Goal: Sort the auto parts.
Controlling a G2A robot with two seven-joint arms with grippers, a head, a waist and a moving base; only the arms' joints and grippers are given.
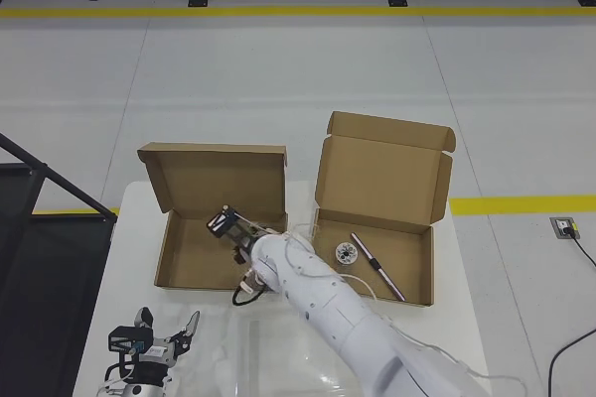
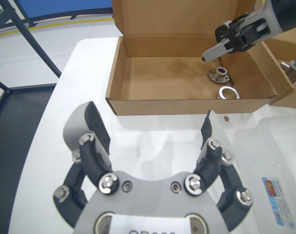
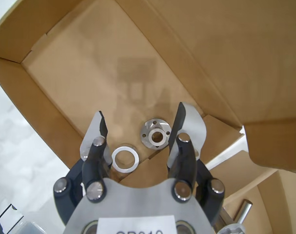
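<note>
Right gripper (image 3: 140,113): positioned well above the left cardboard box (image 1: 189,253), fingers spread apart, nothing between them. It hangs above the flanged hub (image 3: 148,128).

Flanged hub: machined grey metal. Its round flange, drilled with small holes, sits flat on the box floor. The short collar stands upright with its bore facing up, so the axis is vertical.

Ring (image 3: 113,160): plain, bright, smooth metal, lying flat with its opening facing up. It sits just beside the hub, apart from it, in the near corner of the box on the side towards the right cardboard box (image 1: 417,253).

Right cardboard box: holds a thin metal rod (image 1: 377,266) lying flat. Its long axis runs diagonally from far-left to near-right. A second flanged part (image 1: 347,255) lies near its far end.

Both boxes are brown corrugated card with their lids standing open.

Left gripper (image 2: 149,120): over the white table (image 1: 129,278) in front of the left box, fingers wide apart and holding nothing. A clear plastic container (image 2: 272,147) lies beside it.
</note>
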